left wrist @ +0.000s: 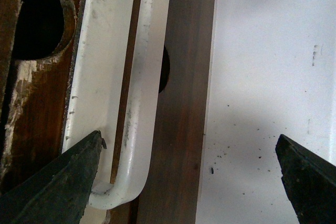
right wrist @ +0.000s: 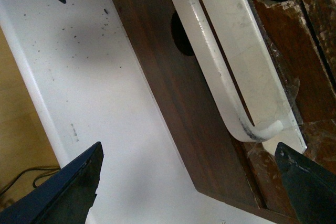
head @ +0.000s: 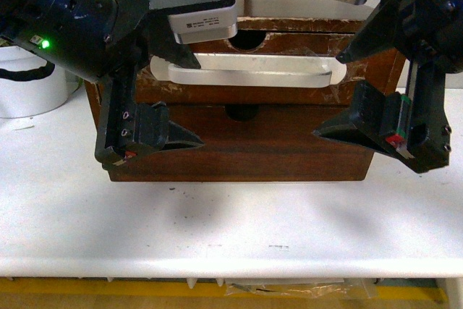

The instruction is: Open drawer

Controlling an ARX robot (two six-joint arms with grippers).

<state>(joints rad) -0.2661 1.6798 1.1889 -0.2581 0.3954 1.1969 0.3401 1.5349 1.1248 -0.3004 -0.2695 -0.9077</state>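
Note:
The drawer (head: 362, 70) is the upper one of a dark wooden chest, with a half-round notch (head: 249, 40) in its rim and a long white bar handle (head: 253, 74) taped to its front. None of its inside shows. My left gripper (head: 184, 99) is open at the handle's left end, one finger above the bar and one below. My right gripper (head: 340, 92) is open at the handle's right end in the same way. In the left wrist view the handle's bend (left wrist: 131, 182) lies beside one finger (left wrist: 68, 182) of the gripper (left wrist: 189, 136). In the right wrist view the handle (right wrist: 210, 61) ends near one finger (right wrist: 307, 182) of the gripper (right wrist: 189, 148).
A plain handle-less drawer front (head: 246, 142) sits under the drawer. The chest stands on a white table (head: 231, 229), whose front edge is near the camera. A white bucket (head: 29, 85) stands at the left, behind my left arm.

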